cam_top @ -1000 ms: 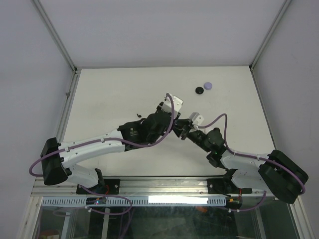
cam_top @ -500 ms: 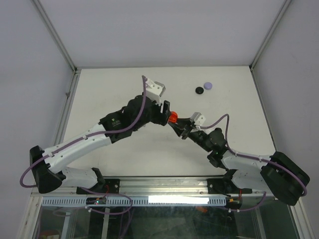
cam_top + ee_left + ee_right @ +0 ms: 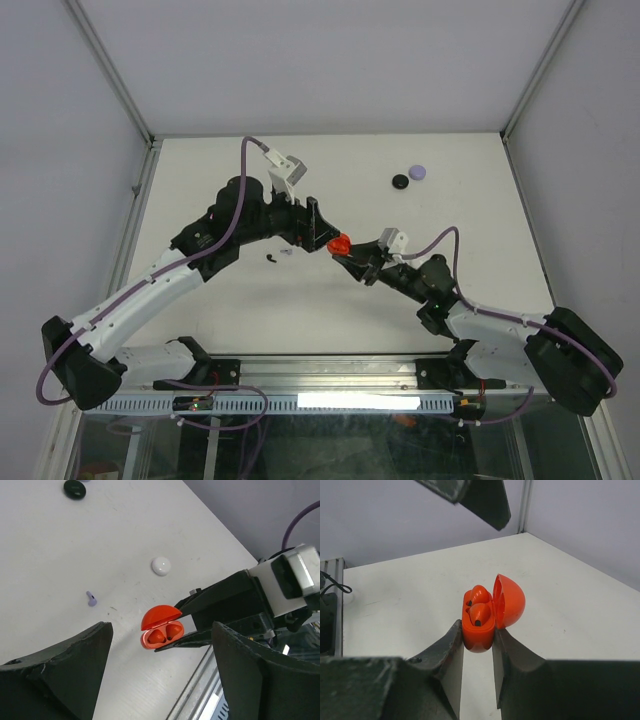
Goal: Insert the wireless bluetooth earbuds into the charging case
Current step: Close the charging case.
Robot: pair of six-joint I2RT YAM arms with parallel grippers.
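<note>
The right gripper [image 3: 477, 634] pinches the red clamshell charging case [image 3: 479, 626] over the middle of the white desk [image 3: 200, 180]. Its lid is open and two red stemmed earbuds [image 3: 477, 608] are seated inside. The left gripper [image 3: 312, 225] hangs spread and empty beside it. That pair looks done, but a pale purple earbud [image 3: 91, 598] lies loose on the desk.

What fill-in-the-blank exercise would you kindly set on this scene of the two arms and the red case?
1. The jaws of the right arm are shut on the red charging case, whose lid stands ____.
2. Inside the case sit ____ red earbuds.
3. The jaws of the left arm hold ____.
4. On the table lies a tiny loose earbud, pale ____ in colour.
Missing words: open; two; nothing; purple.
</note>
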